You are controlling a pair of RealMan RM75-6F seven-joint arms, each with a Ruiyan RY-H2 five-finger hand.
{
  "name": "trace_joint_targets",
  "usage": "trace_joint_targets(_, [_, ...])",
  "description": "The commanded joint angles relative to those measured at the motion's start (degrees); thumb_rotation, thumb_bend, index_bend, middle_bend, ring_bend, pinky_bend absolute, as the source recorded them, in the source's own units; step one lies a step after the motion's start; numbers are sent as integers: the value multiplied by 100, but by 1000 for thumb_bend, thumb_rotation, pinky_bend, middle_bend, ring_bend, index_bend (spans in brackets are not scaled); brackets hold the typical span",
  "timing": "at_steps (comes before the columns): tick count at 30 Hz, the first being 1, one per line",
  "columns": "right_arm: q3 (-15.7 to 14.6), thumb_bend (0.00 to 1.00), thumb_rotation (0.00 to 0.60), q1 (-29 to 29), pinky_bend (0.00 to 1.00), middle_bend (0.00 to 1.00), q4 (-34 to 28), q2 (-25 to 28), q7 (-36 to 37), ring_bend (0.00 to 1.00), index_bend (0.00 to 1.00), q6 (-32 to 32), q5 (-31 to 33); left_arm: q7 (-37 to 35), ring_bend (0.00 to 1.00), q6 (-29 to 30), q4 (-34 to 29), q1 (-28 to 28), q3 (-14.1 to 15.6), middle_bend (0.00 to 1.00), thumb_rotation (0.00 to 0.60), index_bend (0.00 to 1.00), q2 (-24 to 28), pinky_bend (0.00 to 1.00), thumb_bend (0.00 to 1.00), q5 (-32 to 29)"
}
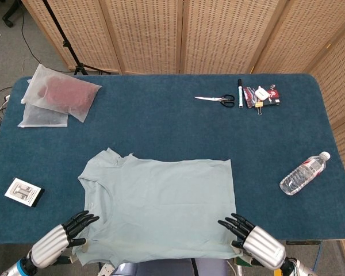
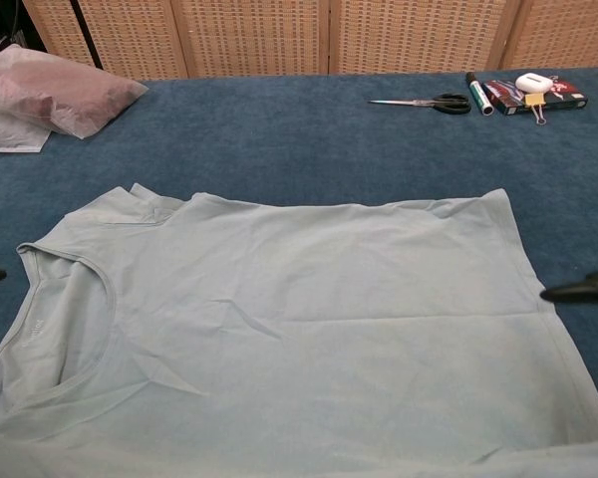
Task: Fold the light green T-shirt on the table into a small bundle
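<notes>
Head view, light green T-shirt point(image 1: 161, 207) flat on table point(image 1: 161, 126), left hand point(image 1: 60, 238) and right hand point(image 1: 253, 238) fingers spread, empty, at its near corners.

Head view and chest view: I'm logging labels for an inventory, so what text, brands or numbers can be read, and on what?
No text can be read in either view.
Small box: printed top, too small to read.
Water bottle: label blurred.
Red box by the scissors: print too small.
T-shirt: neck mark, unreadable.
</notes>
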Motion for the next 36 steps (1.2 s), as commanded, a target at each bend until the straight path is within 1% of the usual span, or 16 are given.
trace_joint_targets(1, [240,504,600,148,27,32,-204,127,243,0,652,-95,297,-30,0,-337,-617,-196,-238,0,600,758,238,0,537,-303])
trace_joint_targets(7, [640,505,600,422,27,32,-562,352,673,0,653,-372,841,371,0,-729,-1553,-347,-663,0,600,761,543,0,538,-783])
trace_joint_targets(12, [972,504,600,653,27,32,-777,479,637,0,653,-688,1184,767,0,-1207,-2193,-542,-1002,0,600,762,786,0,538,-1173])
trace_joint_targets(17, [1327,505,600,927,27,32,-921,499,608,0,653,-1236,1700,1138,0,-1816,-2634,-817,-1346,0,600,764,986,0,539,-1577])
trace_joint_targets(19, [1478,506,600,1050,27,32,-920,472,632,0,653,-1544,1995,1321,0,-2133,-2798,-934,-1502,0,600,764,1049,0,539,-1811])
trace_joint_targets(22, [1643,504,600,1189,27,32,-833,405,626,0,653,-1901,2323,1423,0,-2489,-2911,-1069,-1702,0,600,764,1074,0,539,-2117])
trace_joint_targets(26, [1880,504,600,1390,27,32,-621,233,636,0,653,-2413,2802,1451,0,-2914,-2896,-1237,-1972,0,600,764,1030,0,539,-2506])
trace_joint_targets(36, [2227,504,600,1734,27,32,75,-220,598,0,653,-3258,3537,1376,0,-3654,-2506,-1524,-2309,0,600,764,787,0,540,-3019])
